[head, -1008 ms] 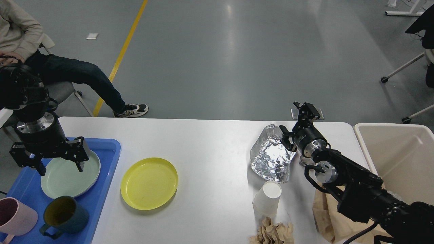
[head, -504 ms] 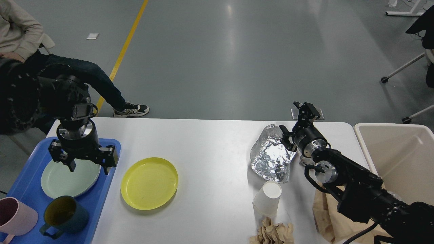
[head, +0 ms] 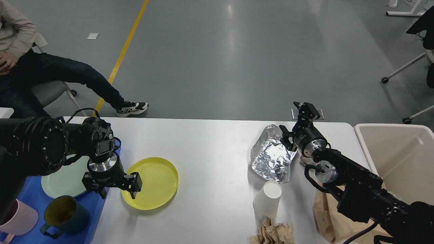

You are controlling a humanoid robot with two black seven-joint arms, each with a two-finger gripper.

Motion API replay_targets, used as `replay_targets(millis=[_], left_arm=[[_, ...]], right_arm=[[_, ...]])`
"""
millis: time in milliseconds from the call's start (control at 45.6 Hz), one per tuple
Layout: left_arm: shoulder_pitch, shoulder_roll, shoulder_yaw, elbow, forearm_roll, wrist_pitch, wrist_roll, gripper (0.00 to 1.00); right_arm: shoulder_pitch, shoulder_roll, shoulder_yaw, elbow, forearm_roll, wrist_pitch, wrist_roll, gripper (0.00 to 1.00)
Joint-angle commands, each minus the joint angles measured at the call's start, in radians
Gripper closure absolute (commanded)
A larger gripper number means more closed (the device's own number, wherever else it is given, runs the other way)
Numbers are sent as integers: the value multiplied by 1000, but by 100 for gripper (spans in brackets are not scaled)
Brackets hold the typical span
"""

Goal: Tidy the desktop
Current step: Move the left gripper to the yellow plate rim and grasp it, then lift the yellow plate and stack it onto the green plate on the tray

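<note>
The desktop (head: pixel 217 149) surface spreads below me: my left gripper (head: pixel 118 189), open and empty, straddles the yellow plate's (head: pixel 154 181) near-left rim, readying a pinch; my right gripper (head: pixel 295 123), open, empty, sits beside crumpled foil (head: pixel 269 157).

White, glossy desktop (head: pixel 217 145) with rounded corners, lying flat across the lower half of the frame.
</note>
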Motion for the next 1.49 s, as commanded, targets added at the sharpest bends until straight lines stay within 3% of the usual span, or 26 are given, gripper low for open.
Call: replay_targets(millis=[0, 110, 482, 657, 964, 1030, 1096, 1293, 1359, 1468], left_arm=[[53, 2, -28, 60, 0, 4, 1, 10], [88, 2, -54, 108, 0, 7, 3, 10], [130, 8, -91, 113, 0, 72, 66, 12], [133, 16, -100, 113, 0, 75, 80, 19], [156, 16, -154, 113, 0, 67, 84, 46], [157, 16, -158, 111, -1, 64, 97, 57], [163, 16, -160, 110, -5, 60, 118, 70], [177, 16, -195, 110, -31, 60, 201, 84], [179, 17, -198, 107, -31, 50, 227, 98], [185, 19, -210, 107, -32, 26, 252, 100]], right_arm=[[-1, 0, 0, 0, 0, 0, 0, 0], [1, 0, 0, 0, 0, 0, 0, 0], [1, 0, 0, 0, 0, 0, 0, 0], [-1, 0, 0, 0, 0, 0, 0, 0], [-1, 0, 0, 0, 0, 0, 0, 0], [-1, 0, 0, 0, 0, 0, 0, 0], [1, 0, 0, 0, 0, 0, 0, 0], [-1, 0, 0, 0, 0, 0, 0, 0], [1, 0, 0, 0, 0, 0, 0, 0], [-1, 0, 0, 0, 0, 0, 0, 0]])
